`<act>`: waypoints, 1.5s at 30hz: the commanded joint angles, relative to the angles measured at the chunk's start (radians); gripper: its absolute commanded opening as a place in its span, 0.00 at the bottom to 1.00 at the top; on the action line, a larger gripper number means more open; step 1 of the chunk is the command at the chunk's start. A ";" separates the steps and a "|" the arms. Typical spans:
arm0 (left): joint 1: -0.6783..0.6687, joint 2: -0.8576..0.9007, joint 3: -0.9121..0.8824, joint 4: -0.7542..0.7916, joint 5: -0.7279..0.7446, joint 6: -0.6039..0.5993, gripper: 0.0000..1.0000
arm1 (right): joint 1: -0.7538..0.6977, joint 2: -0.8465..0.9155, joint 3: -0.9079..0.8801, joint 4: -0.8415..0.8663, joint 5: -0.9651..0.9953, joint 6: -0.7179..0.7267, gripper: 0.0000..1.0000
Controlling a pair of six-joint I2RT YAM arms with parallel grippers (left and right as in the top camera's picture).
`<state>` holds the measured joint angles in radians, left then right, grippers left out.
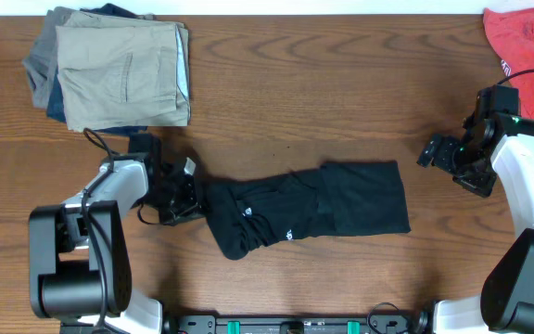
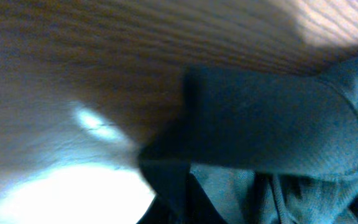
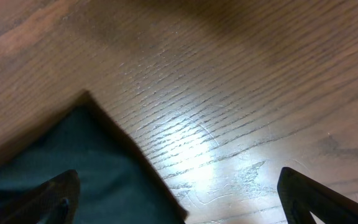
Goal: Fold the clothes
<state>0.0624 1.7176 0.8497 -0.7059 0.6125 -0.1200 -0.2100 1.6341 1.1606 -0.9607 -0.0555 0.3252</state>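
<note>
The clothes [image 1: 313,209], one black garment, lie in a long rumpled strip across the middle of the table, with small white marks [image 1: 248,214] near the left end. My left gripper [image 1: 193,193] is at that left end, shut on the clothes; the left wrist view is filled with bunched, doubled-over dark fabric [image 2: 272,124] against the wood. My right gripper [image 1: 431,151] hovers open to the right of the garment's far right corner. In the right wrist view that corner [image 3: 73,162] lies under the left finger [image 3: 48,199], and the garment's edge and bare wood lie between the fingers.
A stack of folded tan, grey and blue trousers [image 1: 119,70] sits at the back left. A red shirt [image 1: 527,37] lies in the back right corner. A black cable [image 1: 95,139] loops beside the left arm.
</note>
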 commanded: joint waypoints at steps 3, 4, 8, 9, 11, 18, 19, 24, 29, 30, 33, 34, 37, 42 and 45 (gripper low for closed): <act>-0.002 -0.089 0.127 -0.135 -0.221 -0.016 0.06 | -0.006 -0.014 0.014 0.000 0.000 -0.012 0.99; -0.002 -0.102 0.155 -0.174 -0.253 -0.017 0.06 | -0.006 -0.014 0.014 0.000 0.000 -0.012 0.99; -0.002 -0.138 0.278 -0.305 -0.335 -0.028 0.06 | -0.006 -0.014 0.014 0.000 0.000 -0.012 0.99; -0.002 -0.141 0.312 -0.335 -0.337 -0.028 0.06 | -0.006 -0.014 0.014 0.000 0.000 -0.012 0.99; -0.002 -0.143 0.370 -0.386 -0.337 -0.028 0.06 | -0.006 -0.014 0.014 0.000 0.000 -0.012 0.99; -0.002 -0.143 0.459 -0.481 -0.337 -0.027 0.06 | -0.006 -0.014 0.014 0.000 0.000 -0.012 0.99; -0.002 -0.143 0.467 -0.489 -0.337 -0.027 0.06 | -0.006 -0.014 0.014 0.000 0.000 -0.012 0.99; -0.002 -0.143 0.550 -0.585 -0.337 -0.027 0.06 | -0.006 -0.014 0.014 0.000 0.000 -0.012 0.99; -0.006 -0.143 0.665 -0.686 -0.309 -0.027 0.06 | -0.006 -0.014 0.014 0.000 0.000 -0.012 0.99; -0.011 -0.143 0.677 -0.690 -0.290 -0.027 0.06 | -0.006 -0.014 0.014 0.000 0.000 -0.012 0.99; -0.040 -0.143 0.685 -0.684 -0.226 -0.027 0.06 | -0.006 -0.014 0.014 0.000 0.000 -0.012 0.99; -0.058 -0.143 0.685 -0.680 -0.208 -0.027 0.06 | -0.006 -0.014 0.014 0.000 0.000 -0.012 0.99; -0.123 -0.143 0.685 -0.657 -0.177 -0.038 0.06 | -0.006 -0.014 0.014 0.000 0.000 -0.012 0.99; -0.250 -0.143 0.685 -0.584 -0.179 -0.137 0.06 | -0.006 -0.014 0.014 0.000 0.000 -0.012 0.99; -0.333 -0.143 0.685 -0.517 -0.179 -0.203 0.06 | -0.006 -0.014 0.014 0.000 0.000 -0.012 0.99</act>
<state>-0.2100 1.5875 1.5146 -1.2541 0.4133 -0.2337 -0.2100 1.6344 1.1606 -0.9607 -0.0559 0.3248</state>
